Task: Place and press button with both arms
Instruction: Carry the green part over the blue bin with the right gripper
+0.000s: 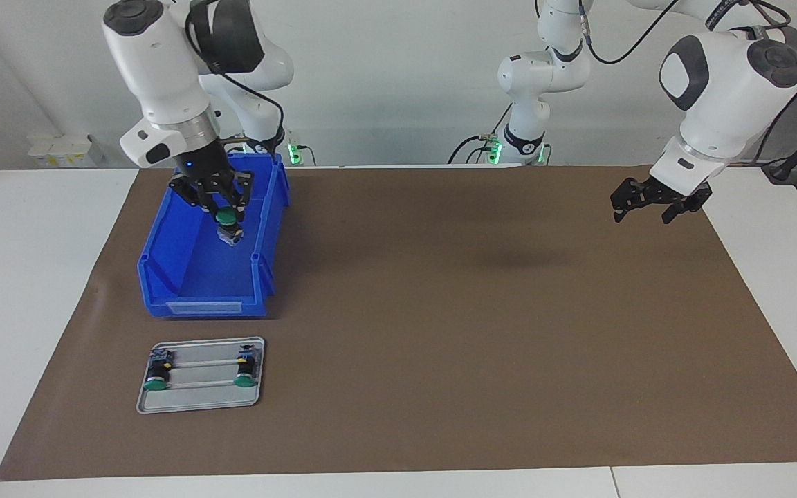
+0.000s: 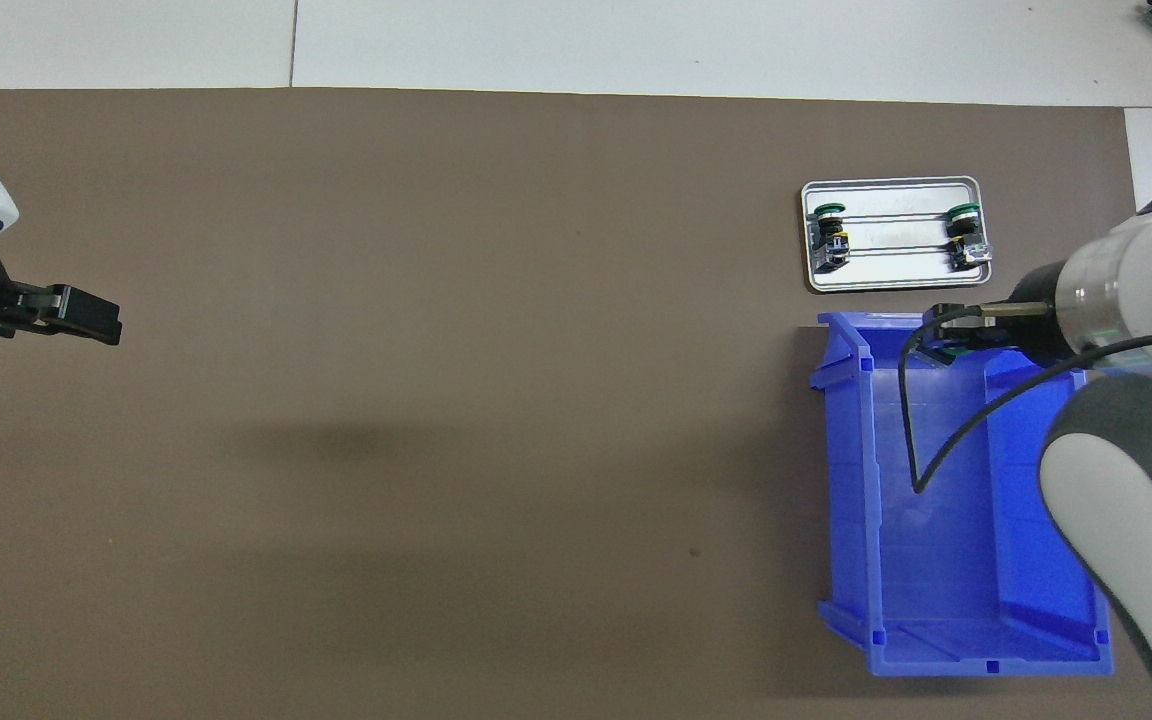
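Note:
My right gripper (image 1: 225, 209) is shut on a green-capped button (image 1: 227, 221) and holds it over the inside of the blue bin (image 1: 205, 306). In the overhead view the right gripper (image 2: 948, 340) is over the bin's (image 2: 946, 560) end farthest from the robots, and the held button is mostly hidden. Two more green-capped buttons (image 1: 157, 377) (image 1: 245, 372) lie on a small metal tray (image 1: 198, 401), farther from the robots than the bin. The overhead view shows the tray (image 2: 891, 280) and both buttons (image 2: 829, 225) (image 2: 966, 228). My left gripper (image 1: 647, 204) (image 2: 86, 315) is open and empty, waiting above the mat.
A brown mat (image 1: 474, 332) covers most of the white table. The bin and tray are at the right arm's end. Cables and arm bases stand along the robots' edge of the table.

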`<action>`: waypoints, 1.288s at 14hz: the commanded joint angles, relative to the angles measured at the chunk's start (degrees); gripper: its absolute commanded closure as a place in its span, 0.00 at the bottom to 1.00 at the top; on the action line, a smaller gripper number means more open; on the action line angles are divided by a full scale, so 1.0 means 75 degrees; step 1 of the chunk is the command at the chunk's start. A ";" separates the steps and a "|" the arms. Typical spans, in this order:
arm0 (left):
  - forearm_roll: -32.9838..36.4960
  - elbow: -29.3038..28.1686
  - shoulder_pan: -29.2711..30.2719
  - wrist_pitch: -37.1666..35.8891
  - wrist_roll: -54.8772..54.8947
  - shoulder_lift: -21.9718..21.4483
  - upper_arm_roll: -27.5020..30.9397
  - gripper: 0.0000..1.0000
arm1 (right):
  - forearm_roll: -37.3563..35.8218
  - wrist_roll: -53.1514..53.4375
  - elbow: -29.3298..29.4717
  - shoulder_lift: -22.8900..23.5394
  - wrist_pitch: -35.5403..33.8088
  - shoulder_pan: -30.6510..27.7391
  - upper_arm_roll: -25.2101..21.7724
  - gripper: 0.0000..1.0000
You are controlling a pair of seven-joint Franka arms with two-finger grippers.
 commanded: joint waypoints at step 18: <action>0.0155 0.0029 0.0137 0.0798 -0.0478 -0.0170 -0.0142 0.00 | 0.2080 -0.5041 -0.2734 0.0623 0.2535 -0.1406 0.0073 1.00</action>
